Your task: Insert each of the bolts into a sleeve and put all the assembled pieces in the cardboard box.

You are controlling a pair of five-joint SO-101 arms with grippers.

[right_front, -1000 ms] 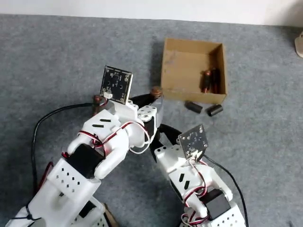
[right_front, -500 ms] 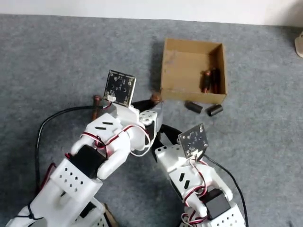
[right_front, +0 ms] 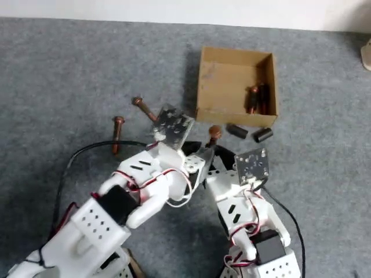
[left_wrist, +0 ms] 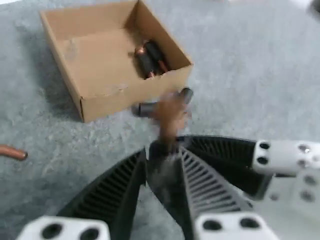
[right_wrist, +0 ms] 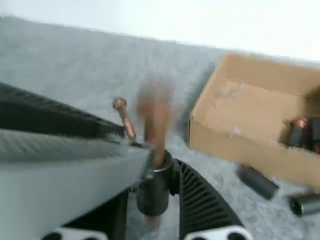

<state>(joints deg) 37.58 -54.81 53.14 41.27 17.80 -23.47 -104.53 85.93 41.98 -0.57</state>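
Two sleeves (right_front: pixel 236 131) (right_front: pixel 262 135) crowd box's (right_front: pixel 234 119) 6 o'clock wall; my left fingers (left_wrist: pixel 115 190) let go of blurred bolt (right_front: pixel 214 132), right fingers (right_wrist: pixel 200 200) clamp third sleeve (right_wrist: pixel 154 187).

Setting: lab-like robotics test bench.
Surface: grey carpet-like mat (right_front: pixel 69 69) under the whole work area.
Backdrop: plain white wall (right_front: pixel 174 8).
Hardware: white plastic arms (right_front: pixel 98 220), bare red-and-black wiring (right_front: pixel 124 174), loose black cable (right_front: pixel 69 161).

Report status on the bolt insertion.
Right gripper jaws shut on sleeve. Left gripper jaws letting go of bolt, shank in sleeve, depth unclear. Two loose sleeves lie between grippers and cardboard box.
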